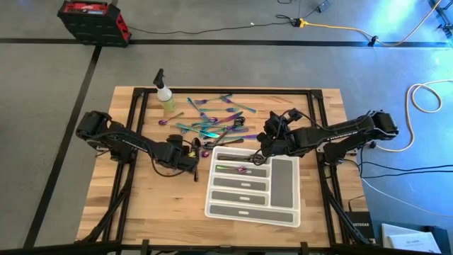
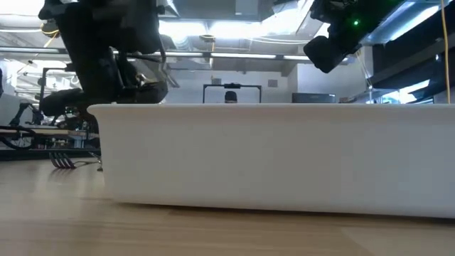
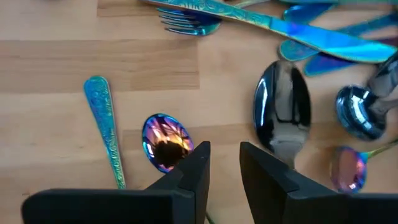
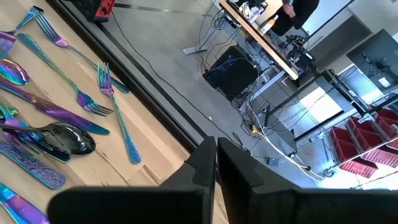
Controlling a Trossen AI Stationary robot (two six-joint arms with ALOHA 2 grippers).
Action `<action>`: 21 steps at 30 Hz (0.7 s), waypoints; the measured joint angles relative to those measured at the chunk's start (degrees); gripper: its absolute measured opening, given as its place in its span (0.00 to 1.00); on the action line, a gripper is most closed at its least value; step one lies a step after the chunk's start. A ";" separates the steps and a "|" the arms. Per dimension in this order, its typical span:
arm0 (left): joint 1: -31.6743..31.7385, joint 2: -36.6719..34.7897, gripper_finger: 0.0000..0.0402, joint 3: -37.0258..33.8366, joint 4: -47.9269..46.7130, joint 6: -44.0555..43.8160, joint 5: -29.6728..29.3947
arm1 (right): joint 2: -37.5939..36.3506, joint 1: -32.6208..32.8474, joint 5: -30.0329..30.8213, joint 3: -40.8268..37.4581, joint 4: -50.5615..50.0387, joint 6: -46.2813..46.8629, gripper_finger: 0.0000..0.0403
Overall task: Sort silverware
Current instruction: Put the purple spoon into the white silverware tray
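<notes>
Left claw (image 3: 224, 163) seemingly empty above silverware (image 1: 212, 126)

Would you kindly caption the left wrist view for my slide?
Left gripper, slightly open and empty, above a rainbow spoon and a black spoon on the wooden table.

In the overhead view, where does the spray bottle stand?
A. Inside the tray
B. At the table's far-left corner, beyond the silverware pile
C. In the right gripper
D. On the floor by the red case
B: the spray bottle stands upright on the table near its far-left corner, beyond the scattered silverware and clear of the tray.
</notes>
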 joint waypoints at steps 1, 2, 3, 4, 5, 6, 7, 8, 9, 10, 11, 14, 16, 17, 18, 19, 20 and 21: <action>-0.18 0.00 0.18 0.00 0.50 -0.40 -0.04 | 0.00 0.00 -0.24 0.00 -0.02 0.00 0.00; -0.42 0.00 0.18 0.00 0.77 -1.10 -0.06 | 0.00 0.00 -0.29 0.00 -0.02 0.00 0.00; -0.64 0.01 0.18 0.00 1.00 -2.14 -0.07 | 0.00 0.00 -0.35 0.00 -0.02 -0.01 0.00; -0.89 0.18 0.18 0.00 1.26 -3.57 -0.19 | 0.00 0.00 -0.37 0.00 -0.02 -0.02 0.00; -1.19 0.50 0.18 0.02 1.26 -5.07 -0.30 | 0.00 0.02 -0.43 0.00 -0.02 -0.02 0.00; -1.57 0.91 0.18 0.02 0.94 -6.60 -0.27 | 0.01 0.02 -0.61 0.00 -0.03 -0.03 0.00; -1.95 1.63 0.18 0.00 0.75 -8.21 -0.25 | 0.02 0.02 -0.69 0.00 -0.07 -0.05 0.00; -2.36 2.13 0.18 0.00 0.84 -10.13 -0.24 | 0.02 0.02 -0.69 0.00 -0.09 -0.07 0.00; -2.82 2.77 0.18 0.00 0.88 -12.08 -0.29 | 0.02 0.02 -0.69 0.00 -0.12 -0.27 0.00; -3.25 3.50 0.18 0.00 0.96 -13.74 -0.37 | 0.02 0.02 -0.69 0.00 -0.17 -0.69 0.00; -3.65 4.14 0.18 0.00 0.97 -15.40 -0.34 | 0.02 0.02 -0.71 0.00 -0.15 -0.92 0.00; -4.67 5.81 0.18 0.00 0.89 -19.71 -0.16 | 0.02 0.02 -0.75 0.00 -0.16 -1.01 0.00; -5.41 6.34 0.18 0.00 0.57 -22.16 -0.54 | 0.02 0.01 -0.78 0.00 -0.18 -1.07 0.00; -5.76 6.47 0.18 0.00 0.30 -23.16 -0.80 | 0.02 0.02 -0.78 0.00 -0.19 -1.07 0.00; -6.01 6.47 0.18 0.00 0.04 -24.01 -1.31 | 0.02 0.01 -0.78 0.00 -0.20 -1.07 0.00; -6.31 6.47 0.18 0.00 -0.33 -24.40 -1.79 | 0.02 0.02 -0.78 0.00 -0.20 -1.07 0.00; -6.45 6.47 0.18 0.00 -1.07 -24.71 -2.14 | 0.02 0.02 -0.80 0.00 -0.20 -1.07 0.00; -6.58 6.47 0.18 0.00 -2.03 -25.18 -2.50 | 0.02 0.02 -0.80 0.00 -0.20 -1.07 0.00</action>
